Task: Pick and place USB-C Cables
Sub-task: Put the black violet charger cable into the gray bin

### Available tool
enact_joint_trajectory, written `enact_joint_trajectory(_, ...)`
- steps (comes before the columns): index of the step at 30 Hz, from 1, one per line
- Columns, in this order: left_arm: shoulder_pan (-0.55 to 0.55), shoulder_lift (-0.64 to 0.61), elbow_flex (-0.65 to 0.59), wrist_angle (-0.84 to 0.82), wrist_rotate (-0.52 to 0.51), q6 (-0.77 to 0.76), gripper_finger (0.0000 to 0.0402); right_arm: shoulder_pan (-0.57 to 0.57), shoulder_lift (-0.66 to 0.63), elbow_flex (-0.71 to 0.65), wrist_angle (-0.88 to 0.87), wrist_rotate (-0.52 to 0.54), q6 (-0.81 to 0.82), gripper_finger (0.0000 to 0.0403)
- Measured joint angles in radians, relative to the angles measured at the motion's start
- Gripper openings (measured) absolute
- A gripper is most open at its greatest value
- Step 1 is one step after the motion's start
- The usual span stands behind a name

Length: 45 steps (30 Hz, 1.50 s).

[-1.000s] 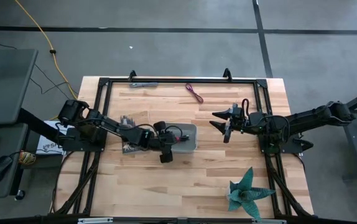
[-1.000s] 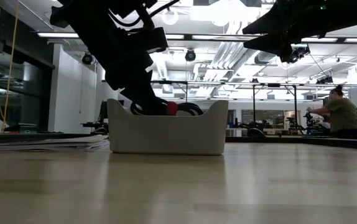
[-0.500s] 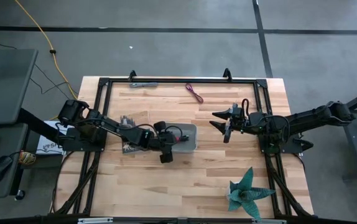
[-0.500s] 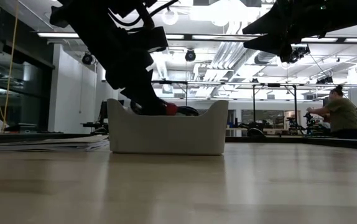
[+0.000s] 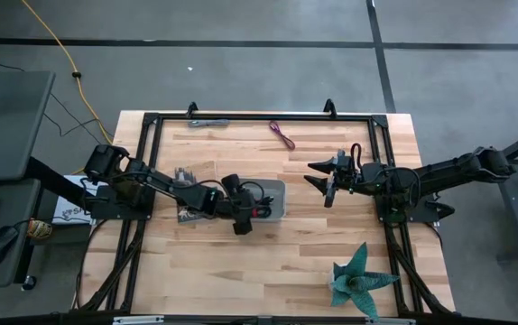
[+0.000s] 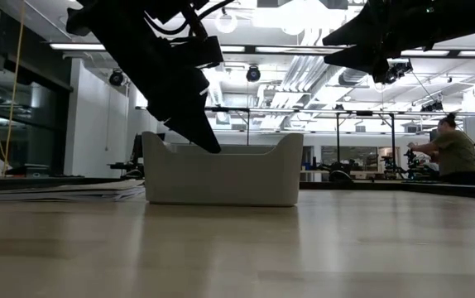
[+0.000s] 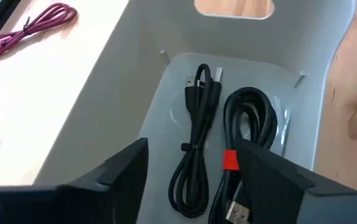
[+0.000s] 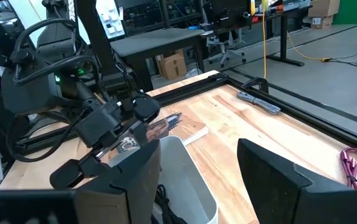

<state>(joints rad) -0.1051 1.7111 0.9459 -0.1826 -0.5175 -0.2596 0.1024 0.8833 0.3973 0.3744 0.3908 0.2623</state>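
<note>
Gaping left pincer [image 7: 191,180], holding nothing

Bare light-wood tabletop [image 5: 268,257] lies open across the lower middle of the high view, obstructed only by the grey plastic tray [image 5: 271,200] at centre and the teal spiky plant [image 5: 358,280] lower right.

Two black cables [image 7: 196,146] in grey tray [image 7: 135,93], purple cable [image 7: 26,29] on table [image 7: 35,106]
</note>
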Motion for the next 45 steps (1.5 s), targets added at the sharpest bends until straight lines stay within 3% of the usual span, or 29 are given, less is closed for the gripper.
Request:
enact_joint_trajectory(11,-0.003,-0.063,0.027,-0.118,-0.04,0.001,0.0242,0.0,0.0,0.0,-0.004,0.0,0.026,0.0206)
enact_joint_trajectory(17,-0.05,-0.167,0.013,-0.093,-0.242,-0.068,0.0241,0.0,0.004,0.001,-0.025,-0.001,0.045,0.0206)
enact_joint_trajectory(19,-0.068,-0.215,-0.009,-0.09,-0.266,-0.068,0.0241,0.0,0.007,0.001,-0.026,0.0,0.053,0.0206)
enact_joint_trajectory(28,-0.101,-0.325,-0.113,0.098,-0.244,-0.018,0.024,0.0,0.009,0.0,-0.039,0.004,0.052,0.0206)
enact_joint_trajectory(45,-0.101,-0.343,-0.139,0.119,-0.216,0.029,0.024,0.0,0.012,0.0,-0.019,0.022,0.051,0.0206)
